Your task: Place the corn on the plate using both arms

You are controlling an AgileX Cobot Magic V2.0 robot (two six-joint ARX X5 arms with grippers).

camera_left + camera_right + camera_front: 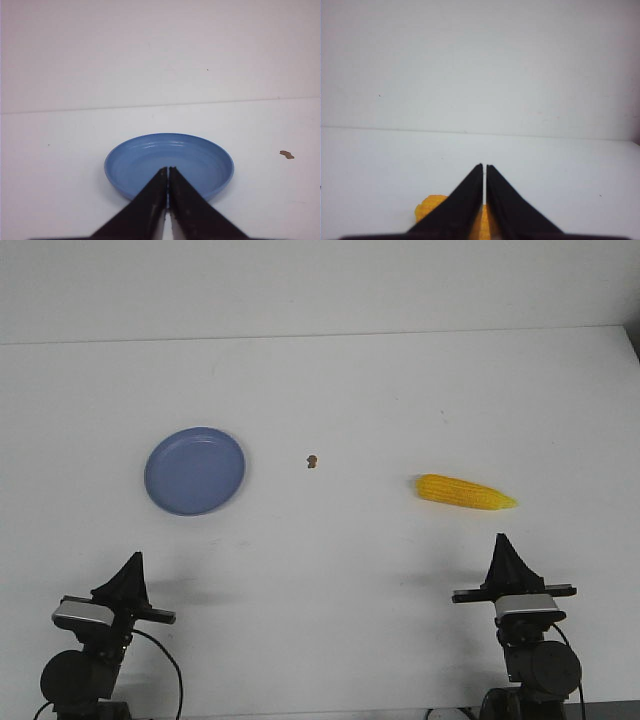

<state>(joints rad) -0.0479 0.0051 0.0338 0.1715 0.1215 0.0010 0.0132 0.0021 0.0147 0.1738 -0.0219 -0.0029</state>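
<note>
A knobbly, tapered corn (464,491) and smooth round plate (194,470) lie well apart on the matte white desk (340,390). The left claw (167,171) and right claw (484,167) are each pinched closed, empty.

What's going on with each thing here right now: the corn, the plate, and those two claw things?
corn: lying on the table, untouched
plate: empty, flat on the table
left gripper: shut, holding nothing, facing the plate
right gripper: shut, holding nothing, just short of the corn
</note>
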